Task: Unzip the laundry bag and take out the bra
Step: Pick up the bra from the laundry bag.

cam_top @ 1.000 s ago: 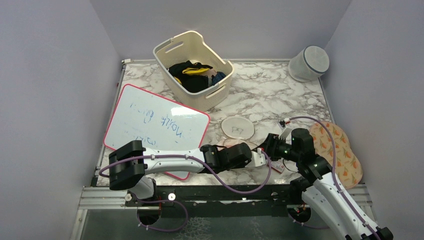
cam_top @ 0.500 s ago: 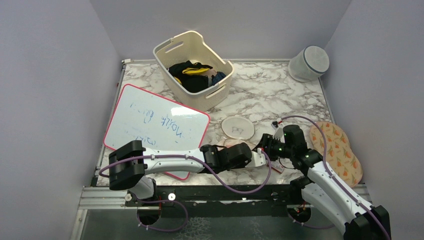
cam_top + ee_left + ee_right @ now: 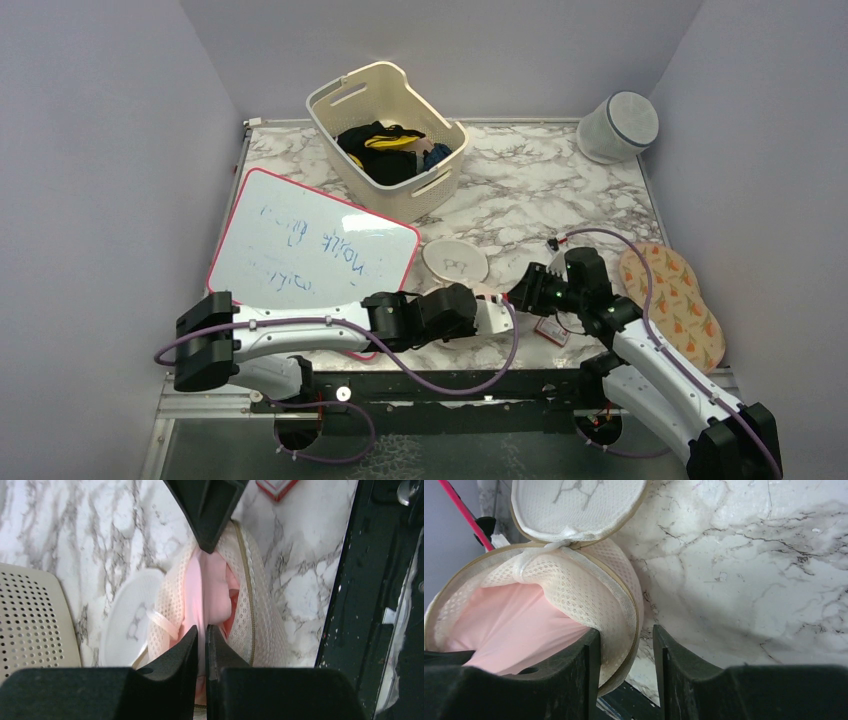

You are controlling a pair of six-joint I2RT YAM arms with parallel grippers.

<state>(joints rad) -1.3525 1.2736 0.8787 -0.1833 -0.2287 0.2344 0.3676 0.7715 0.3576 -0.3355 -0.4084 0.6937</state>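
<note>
The cream mesh laundry bag lies unzipped near the table's front edge, between my two grippers. Its round lid is flipped open to the far left. The pink bra fills the open bag and also shows in the right wrist view. My left gripper is shut on a fold of the pink bra at the bag's mouth; in the top view it sits over the bag. My right gripper is open and straddles the bag's mesh rim, one finger inside against the wall.
A cream slotted basket with dark clothes stands at the back. A red-framed whiteboard lies at left. A white-grey cylinder stands at the back right. A carrot-patterned pad lies at right, and a small red card lies by the black front rail.
My left arm has drawn back to the left, and the bag and its lid have shifted left with it. My right gripper has lowered a little at the bag.
</note>
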